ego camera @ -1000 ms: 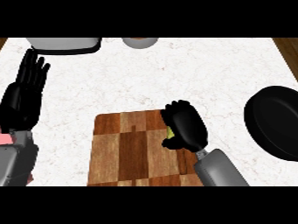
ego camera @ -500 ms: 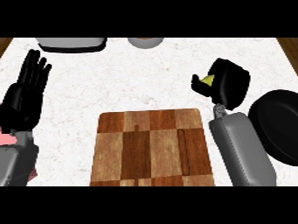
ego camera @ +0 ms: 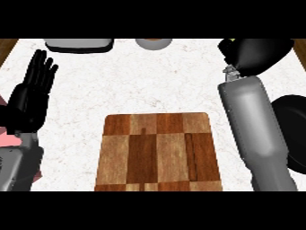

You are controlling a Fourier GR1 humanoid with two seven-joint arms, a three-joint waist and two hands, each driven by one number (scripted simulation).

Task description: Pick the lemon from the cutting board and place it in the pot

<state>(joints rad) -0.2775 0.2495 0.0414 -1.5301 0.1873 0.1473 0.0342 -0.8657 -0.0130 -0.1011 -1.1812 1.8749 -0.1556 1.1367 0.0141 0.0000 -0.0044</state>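
Since the earlier frames, the small yellow lemon (ego camera: 231,40) has travelled off the cutting board, rising with the right hand to the far right of the counter, near the view's top edge. Only a thin sliver of its yellow skin shows at the hand's upper left edge, so which way it points and how its long axis lies cannot be told. The black right hand (ego camera: 256,54) is curled round it, fingers closed over the fruit and hiding nearly all of it. The grey right forearm (ego camera: 251,130) now stretches much farther up the view than half a second ago, running from the lower right edge to the hand.

Just to the right of that forearm, partly covered by it, sits the round black pot (ego camera: 304,134) at the counter's right edge; the hand with the lemon is beyond the pot, nearer the far edge, not over it. The rectangular wooden cutting board (ego camera: 159,150) with its striped brown panels lies bare at lower centre on the white speckled marble counter (ego camera: 148,85).

At the left, the black left hand (ego camera: 32,96) rests open, fingers straight and pointing up, much as before. Along the far edge sit a grey rectangular container (ego camera: 79,44) and a small grey round bowl (ego camera: 154,43).
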